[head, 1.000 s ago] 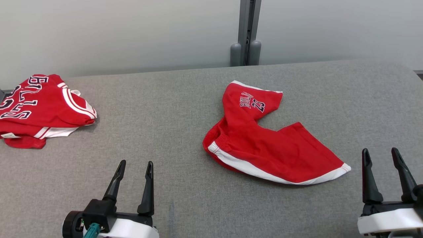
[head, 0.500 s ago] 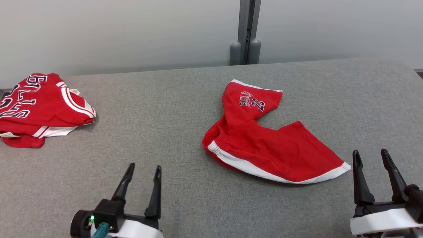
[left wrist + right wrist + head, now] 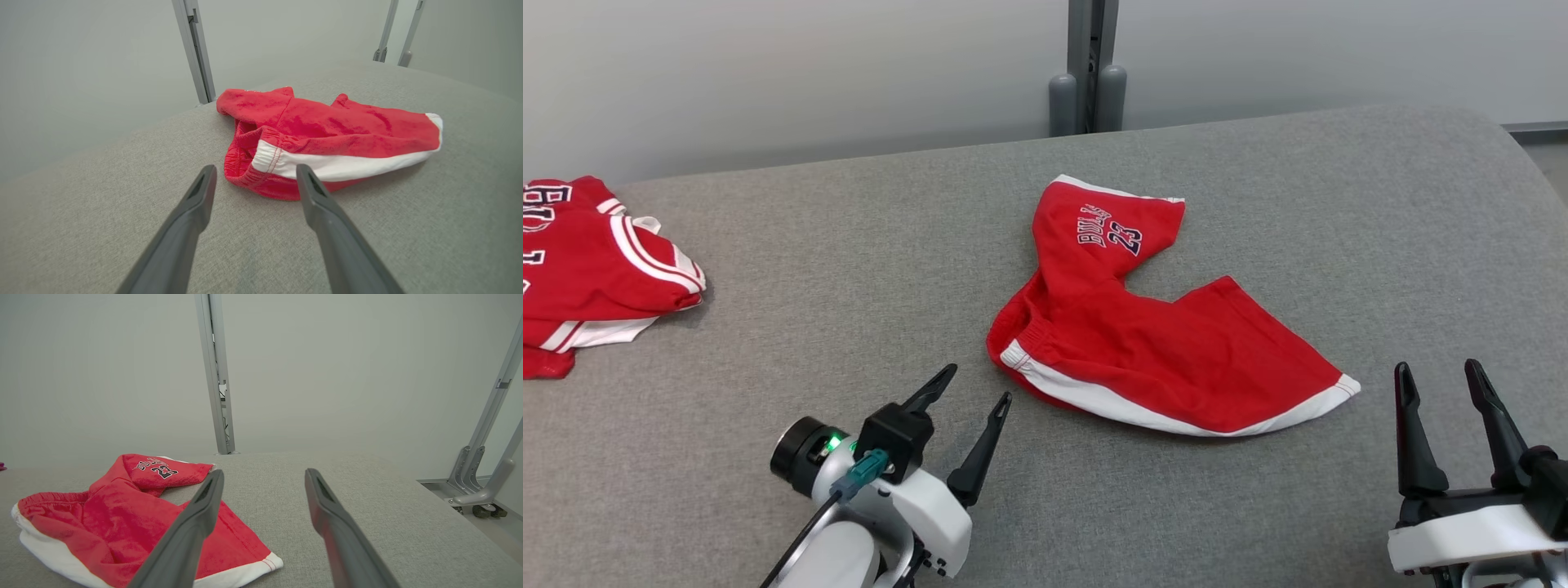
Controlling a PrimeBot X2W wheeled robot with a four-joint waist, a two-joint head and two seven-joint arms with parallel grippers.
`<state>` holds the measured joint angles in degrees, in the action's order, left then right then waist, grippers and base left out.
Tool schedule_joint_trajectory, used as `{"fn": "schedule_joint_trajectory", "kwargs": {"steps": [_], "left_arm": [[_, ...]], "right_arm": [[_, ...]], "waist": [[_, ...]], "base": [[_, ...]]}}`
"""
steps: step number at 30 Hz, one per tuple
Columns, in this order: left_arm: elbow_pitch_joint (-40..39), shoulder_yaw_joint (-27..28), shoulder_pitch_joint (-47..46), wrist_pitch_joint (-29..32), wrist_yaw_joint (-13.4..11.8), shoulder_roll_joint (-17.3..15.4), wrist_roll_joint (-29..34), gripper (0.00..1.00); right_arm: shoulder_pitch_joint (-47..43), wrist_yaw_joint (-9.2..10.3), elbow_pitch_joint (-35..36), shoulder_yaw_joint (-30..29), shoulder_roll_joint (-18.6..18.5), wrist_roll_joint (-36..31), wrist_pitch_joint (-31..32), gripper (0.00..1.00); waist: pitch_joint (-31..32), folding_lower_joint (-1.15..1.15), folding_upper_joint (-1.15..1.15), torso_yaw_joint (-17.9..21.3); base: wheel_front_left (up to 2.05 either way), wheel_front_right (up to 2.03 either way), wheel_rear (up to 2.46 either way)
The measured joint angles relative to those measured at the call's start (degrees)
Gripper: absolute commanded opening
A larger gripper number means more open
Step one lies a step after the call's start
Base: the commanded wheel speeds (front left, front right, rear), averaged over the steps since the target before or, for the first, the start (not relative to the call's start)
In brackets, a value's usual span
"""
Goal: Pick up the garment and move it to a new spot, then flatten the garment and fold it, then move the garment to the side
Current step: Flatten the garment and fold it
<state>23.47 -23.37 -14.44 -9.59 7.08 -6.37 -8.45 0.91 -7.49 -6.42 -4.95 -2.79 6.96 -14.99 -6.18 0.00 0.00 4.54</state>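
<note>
The garment (image 3: 1152, 343) is a pair of red shorts with white side stripes and a "BULLS 23" print, lying crumpled in the middle of the grey table (image 3: 866, 261). My left gripper (image 3: 980, 384) stands open just left of the waistband, fingers angled toward it. In the left wrist view the garment's (image 3: 327, 139) waistband lies just beyond the open left gripper (image 3: 255, 169). My right gripper (image 3: 1437, 374) is open at the lower right, a little off the leg hem. The right wrist view has the garment (image 3: 122, 514) left of the open right gripper (image 3: 263, 475).
A second red garment (image 3: 588, 269), a jersey with white trim, lies bunched at the table's left edge. A grey post (image 3: 1086, 65) rises behind the table's far edge. The table's rounded right corner (image 3: 1494, 131) drops to the floor.
The head camera has shifted, sliding the scene left and up. My left gripper has swung right and forward toward the garment's waistband. The right gripper stays about where it was.
</note>
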Motion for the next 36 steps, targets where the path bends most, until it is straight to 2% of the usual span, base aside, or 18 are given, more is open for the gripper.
{"fn": "schedule_joint_trajectory", "kwargs": {"steps": [9,20,29,31,32,34,35,36], "left_arm": [[4.2,-8.9,-8.7,5.5,0.3,-3.2,-7.6,1.0],[8.5,-13.5,-13.0,7.5,0.3,-5.6,-15.9,1.0],[10.9,-17.6,-15.3,7.1,0.3,-6.0,-20.6,1.0],[11.2,-18.6,-15.6,7.0,0.3,-6.1,-21.6,0.76],[11.4,-19.0,-15.7,6.9,0.3,-6.1,-22.1,0.56],[11.9,-19.6,-16.1,6.5,0.3,-6.1,-22.8,0.28],[12.2,-20.0,-16.4,6.5,0.3,-6.1,-22.9,0.19],[12.6,-20.5,-16.6,6.5,0.3,-6.1,-22.9,0.17]], "right_arm": [[0.9,0.0,0.2,0.6,0.0,-0.2,0.0,1.0],[1.0,0.0,0.1,1.2,0.0,0.0,0.0,1.0],[1.2,0.0,0.1,1.3,0.0,0.2,0.0,1.0],[1.2,0.0,0.1,1.3,0.0,0.2,0.0,1.0],[1.2,0.0,0.1,1.3,0.0,0.2,0.0,1.0],[1.3,0.0,0.0,1.2,0.0,0.3,0.0,1.0],[1.3,0.0,0.0,1.1,0.0,0.3,0.0,1.0],[1.4,0.0,0.0,1.1,0.0,0.3,0.0,1.0]], "waist": [[-1.6,0.0,0.0,2.8],[-2.9,0.0,0.0,5.1],[-3.3,0.0,0.0,5.8],[-3.4,0.0,0.0,5.8],[-3.4,0.0,0.0,5.9],[-3.4,0.0,0.0,5.9],[-3.5,0.0,0.0,5.9],[-3.5,0.0,0.0,5.9]], "base": [[0.0,0.0,0.0],[0.0,0.0,0.0],[0.0,0.0,0.0],[0.0,0.0,0.0],[0.0,0.0,0.0],[0.0,0.0,0.0],[0.0,0.0,0.0],[0.0,0.0,0.0]]}}
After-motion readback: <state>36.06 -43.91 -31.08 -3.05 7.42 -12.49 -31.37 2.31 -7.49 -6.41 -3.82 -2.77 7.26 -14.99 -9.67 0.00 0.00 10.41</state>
